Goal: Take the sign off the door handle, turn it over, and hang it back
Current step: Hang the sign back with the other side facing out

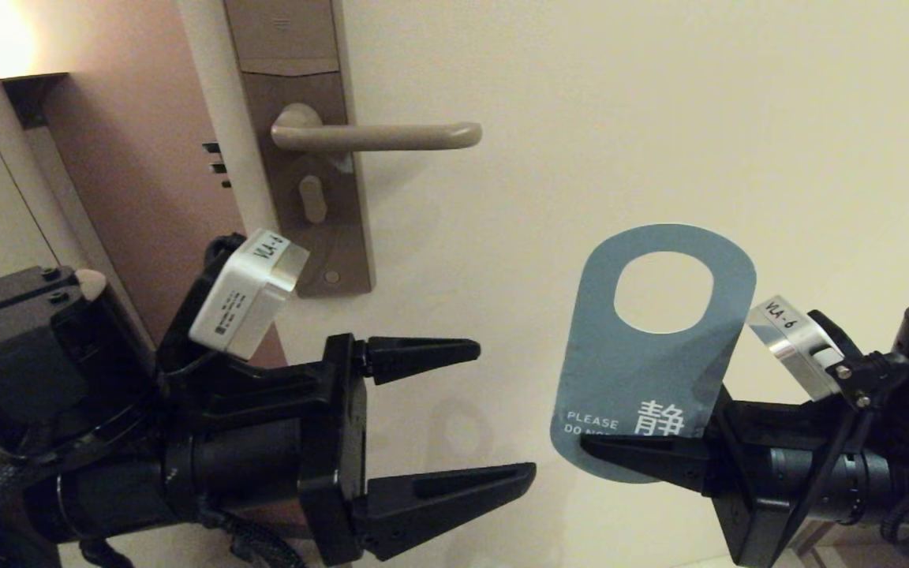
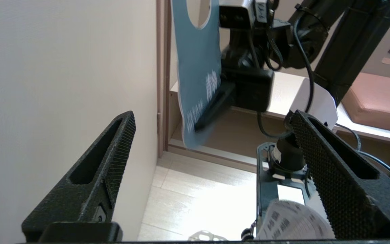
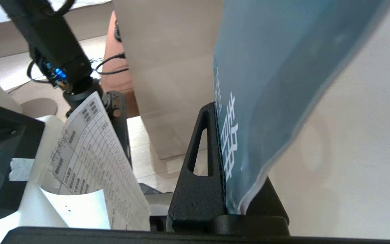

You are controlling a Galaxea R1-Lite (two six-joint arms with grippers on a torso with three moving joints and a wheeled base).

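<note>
The sign [image 1: 644, 363] is off the handle, blue side toward me, its oval hole up. My right gripper [image 1: 628, 457] is shut on its lower edge, below and right of the door handle [image 1: 379, 136]. The handle is a bare beige lever on a brown lock plate [image 1: 304, 142]. The right wrist view shows the sign [image 3: 269, 88] clamped between the fingers [image 3: 198, 162]. My left gripper [image 1: 494, 414] is open and empty, left of the sign, its fingers pointing right. In the left wrist view the sign [image 2: 196, 64] hangs beyond the open gripper [image 2: 212, 128].
The cream door [image 1: 660, 118] fills the background. The door edge and brown frame [image 1: 115, 158] lie left of the lock plate. Printed paper sheets [image 3: 96, 159] and a stand on the tiled floor show below the arms.
</note>
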